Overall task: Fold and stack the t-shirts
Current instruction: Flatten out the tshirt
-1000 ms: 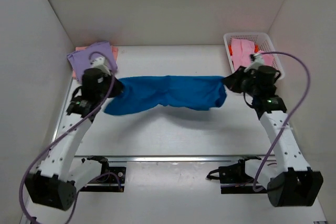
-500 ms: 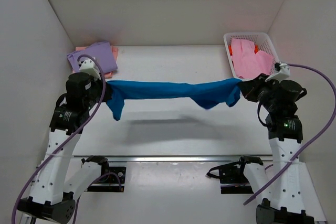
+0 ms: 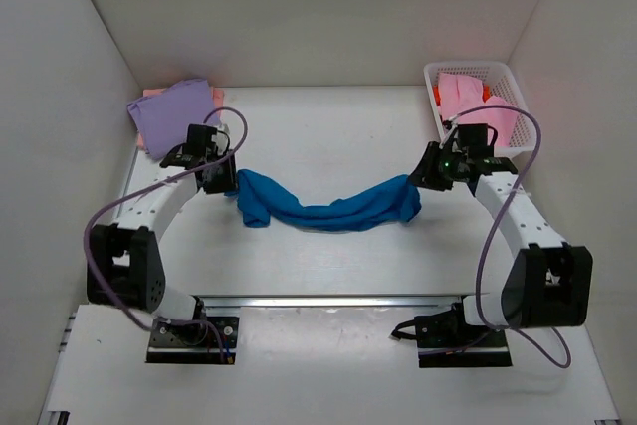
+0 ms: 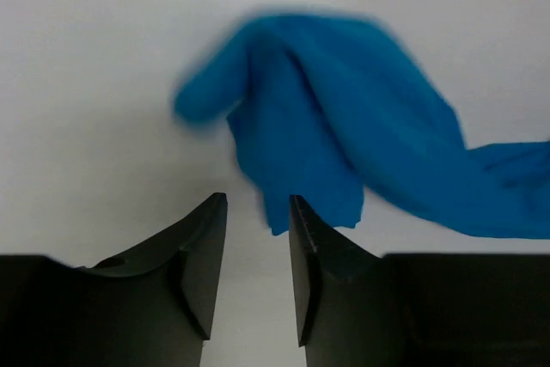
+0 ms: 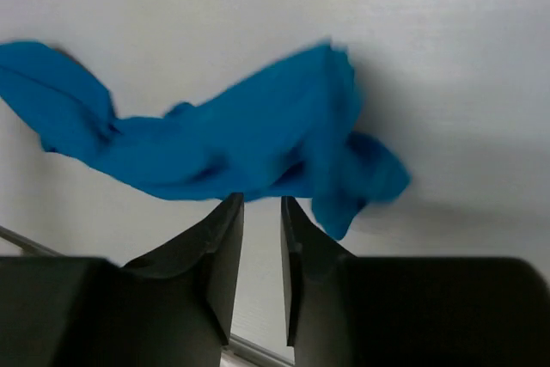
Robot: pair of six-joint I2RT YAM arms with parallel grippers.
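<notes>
left gripper [image 4: 258,204]: jaws narrowly apart, gap empty, blue t-shirt [image 4: 344,152] just past the tips
right gripper [image 5: 260,204]: same narrow empty gap, cloth edge just ahead
blue t-shirt: one, crumpled sagging band on the table [image 3: 328,126] between both grippers
back left: one lavender t-shirt [image 3: 171,111] folded on one salmon t-shirt [image 3: 151,93]
back right: white mesh basket [image 3: 468,66] holding one light pink t-shirt [image 3: 463,95], one orange t-shirt [image 3: 438,100]

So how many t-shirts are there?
5: bright blue t-shirt crumpled mid-table; lavender one atop a salmon one, back left; light pink one over an orange one in the white mesh basket. More may hide.
</notes>
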